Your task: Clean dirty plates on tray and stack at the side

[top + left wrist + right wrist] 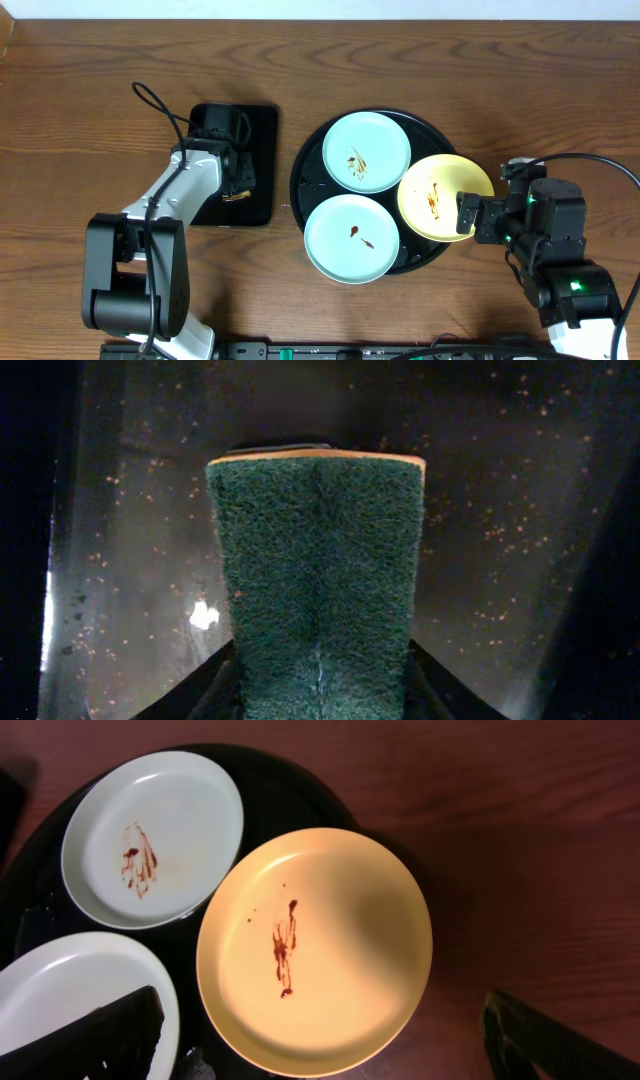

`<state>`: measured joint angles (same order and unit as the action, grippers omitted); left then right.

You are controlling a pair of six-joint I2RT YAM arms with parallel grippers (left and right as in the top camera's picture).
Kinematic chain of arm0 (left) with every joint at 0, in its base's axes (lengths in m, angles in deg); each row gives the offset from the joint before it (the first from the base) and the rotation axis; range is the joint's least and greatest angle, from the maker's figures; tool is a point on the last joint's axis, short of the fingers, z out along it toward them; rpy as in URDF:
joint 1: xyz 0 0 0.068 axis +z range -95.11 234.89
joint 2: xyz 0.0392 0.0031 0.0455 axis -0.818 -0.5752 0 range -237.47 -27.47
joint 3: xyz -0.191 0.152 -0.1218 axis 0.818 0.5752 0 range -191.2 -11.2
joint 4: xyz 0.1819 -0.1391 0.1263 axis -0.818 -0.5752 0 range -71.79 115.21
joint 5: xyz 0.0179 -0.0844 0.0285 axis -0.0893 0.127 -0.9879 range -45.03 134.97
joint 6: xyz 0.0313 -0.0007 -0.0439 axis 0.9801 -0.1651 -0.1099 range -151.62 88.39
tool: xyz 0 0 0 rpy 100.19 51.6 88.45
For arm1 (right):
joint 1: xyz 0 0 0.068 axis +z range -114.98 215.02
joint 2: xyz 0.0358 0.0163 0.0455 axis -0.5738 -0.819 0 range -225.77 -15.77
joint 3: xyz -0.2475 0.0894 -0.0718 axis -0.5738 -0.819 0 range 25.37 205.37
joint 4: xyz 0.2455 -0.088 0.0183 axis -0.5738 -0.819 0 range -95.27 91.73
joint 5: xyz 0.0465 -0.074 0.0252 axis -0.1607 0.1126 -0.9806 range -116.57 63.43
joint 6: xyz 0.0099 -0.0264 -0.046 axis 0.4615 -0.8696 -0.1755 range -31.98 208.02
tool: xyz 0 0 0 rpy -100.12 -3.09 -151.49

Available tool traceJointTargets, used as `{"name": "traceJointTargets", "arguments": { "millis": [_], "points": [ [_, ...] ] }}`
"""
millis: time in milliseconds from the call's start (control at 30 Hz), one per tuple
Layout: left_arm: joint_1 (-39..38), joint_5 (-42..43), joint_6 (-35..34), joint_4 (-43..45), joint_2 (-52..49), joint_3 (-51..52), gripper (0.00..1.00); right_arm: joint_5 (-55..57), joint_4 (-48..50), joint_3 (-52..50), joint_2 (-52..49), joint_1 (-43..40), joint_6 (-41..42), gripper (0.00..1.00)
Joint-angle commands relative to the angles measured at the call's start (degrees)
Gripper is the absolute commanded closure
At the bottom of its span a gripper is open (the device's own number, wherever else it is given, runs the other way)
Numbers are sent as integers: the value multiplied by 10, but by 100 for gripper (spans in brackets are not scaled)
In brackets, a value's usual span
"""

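Overhead: bright, even, sharp. Left wrist: dim, glare spot lower left on small tray (130,540). Right wrist: corners dark, yellow plate (330,1020) part-shadowed.

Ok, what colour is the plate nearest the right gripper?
Pale yellow round plate, brown-smeared; clearest in right wrist view.

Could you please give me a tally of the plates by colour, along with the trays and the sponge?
Mint-blue plates: 2
Yellow plate: 1
Round black tray: 1
Rectangular black tray: 1
Green sponge: 1
Total: 6
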<state>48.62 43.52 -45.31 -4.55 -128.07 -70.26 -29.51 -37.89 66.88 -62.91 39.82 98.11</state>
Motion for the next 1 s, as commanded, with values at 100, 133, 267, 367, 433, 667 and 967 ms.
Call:
{"name": "traceJointTargets", "arguments": {
  "millis": [100,133,267,367,433,667,967],
  "points": [
    [0,3,-2,-2,12,-17,64,6,-1,12,1,4,5,1],
    [0,3,-2,-2,12,-17,66,6,-1,12,1,4,5,1],
    [0,4,-2,-2,12,-16,74,6,-1,12,1,4,5,1],
    [0,3,-2,-1,12,-15,81,6,-5,12,1,4,5,1],
    [0,3,-2,-1,12,-14,86,6,-7,12,1,4,5,1],
    [0,3,-2,-2,11,-12,92,6,-12,12,1,4,5,1],
    [0,4,-1,-7,17,-15,92,61,-32,12,1,4,6,2]
  ]
}}
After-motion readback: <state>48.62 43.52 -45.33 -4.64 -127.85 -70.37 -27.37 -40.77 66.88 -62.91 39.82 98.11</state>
